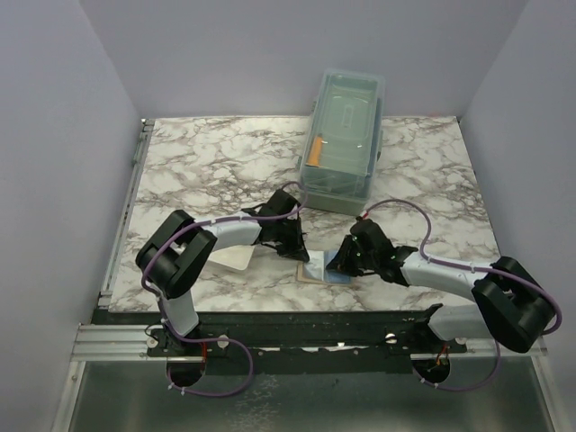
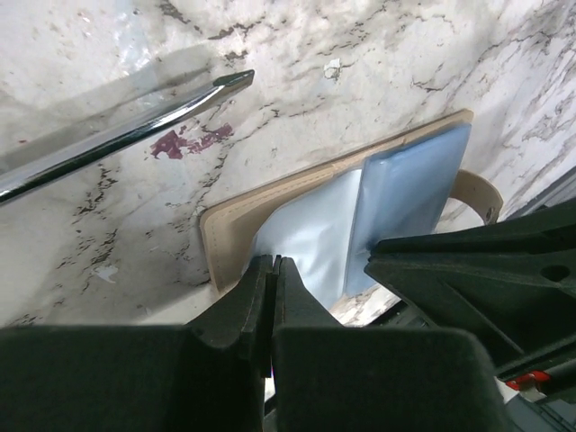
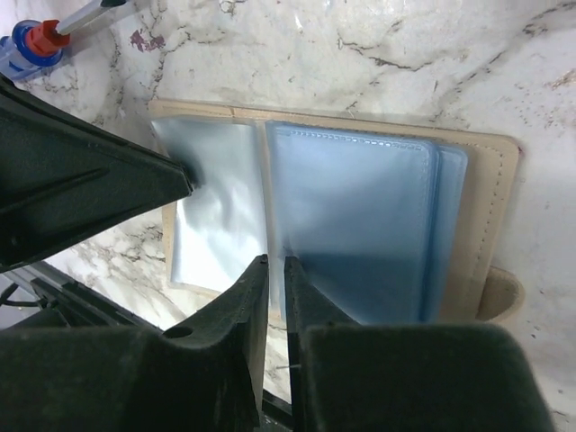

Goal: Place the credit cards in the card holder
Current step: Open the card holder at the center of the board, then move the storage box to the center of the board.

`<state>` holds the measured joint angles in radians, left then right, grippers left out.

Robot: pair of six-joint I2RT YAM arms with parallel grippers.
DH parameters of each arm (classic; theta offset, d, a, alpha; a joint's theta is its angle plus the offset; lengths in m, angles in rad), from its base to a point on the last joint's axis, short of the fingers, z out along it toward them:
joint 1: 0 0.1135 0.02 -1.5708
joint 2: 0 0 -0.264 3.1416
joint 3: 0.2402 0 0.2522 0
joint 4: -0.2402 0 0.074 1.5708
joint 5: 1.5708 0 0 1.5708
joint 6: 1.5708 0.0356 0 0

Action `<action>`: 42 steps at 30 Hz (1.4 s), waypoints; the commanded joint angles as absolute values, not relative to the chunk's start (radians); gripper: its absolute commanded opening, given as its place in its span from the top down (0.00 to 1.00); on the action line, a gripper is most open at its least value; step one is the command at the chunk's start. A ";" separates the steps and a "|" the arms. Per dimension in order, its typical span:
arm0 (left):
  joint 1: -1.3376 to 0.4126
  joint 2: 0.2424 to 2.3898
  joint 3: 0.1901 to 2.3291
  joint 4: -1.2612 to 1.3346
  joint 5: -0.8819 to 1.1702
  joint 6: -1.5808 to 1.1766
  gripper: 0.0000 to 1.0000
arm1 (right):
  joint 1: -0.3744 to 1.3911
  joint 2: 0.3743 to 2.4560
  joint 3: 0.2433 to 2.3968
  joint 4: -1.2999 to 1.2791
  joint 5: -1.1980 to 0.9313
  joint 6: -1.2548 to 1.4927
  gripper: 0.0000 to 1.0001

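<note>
I am seeing the open tan folding card holder [image 3: 360, 207], blue-lined and floppy, lying at the near edge of the surface [image 3: 405, 54]; its stiff border suits gripping. My left claw [image 2: 273, 270] is clenched; the right claw [image 3: 274, 270] I cannot tell.

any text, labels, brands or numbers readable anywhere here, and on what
No text can be read in any view.
card holder: plain blue sleeves and tan cover, no print showing.
clear box: too small to tell whether it carries a label.
screwdriver: no marking visible on the shaft or handle.
</note>
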<state>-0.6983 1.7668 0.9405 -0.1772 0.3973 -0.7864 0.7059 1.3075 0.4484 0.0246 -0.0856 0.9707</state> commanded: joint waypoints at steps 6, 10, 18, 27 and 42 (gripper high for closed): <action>-0.696 1.675 1.024 -0.279 0.417 -0.716 1.00 | 0.703 1.237 0.546 -0.147 -0.027 0.878 0.74; -0.681 1.639 1.042 -0.298 0.443 -0.719 0.97 | 0.703 1.263 0.566 -0.148 -0.038 0.858 0.73; -0.538 1.456 0.983 -0.387 0.459 -0.731 0.90 | 0.704 1.297 0.623 -0.166 -0.050 0.791 0.69; -0.241 1.230 0.999 -0.736 0.137 -0.573 0.45 | 0.702 1.334 0.665 -0.155 -0.100 0.700 0.62; -0.100 1.336 1.087 -0.898 -0.278 -0.458 0.10 | 0.703 1.331 0.682 -0.126 -0.181 0.572 0.54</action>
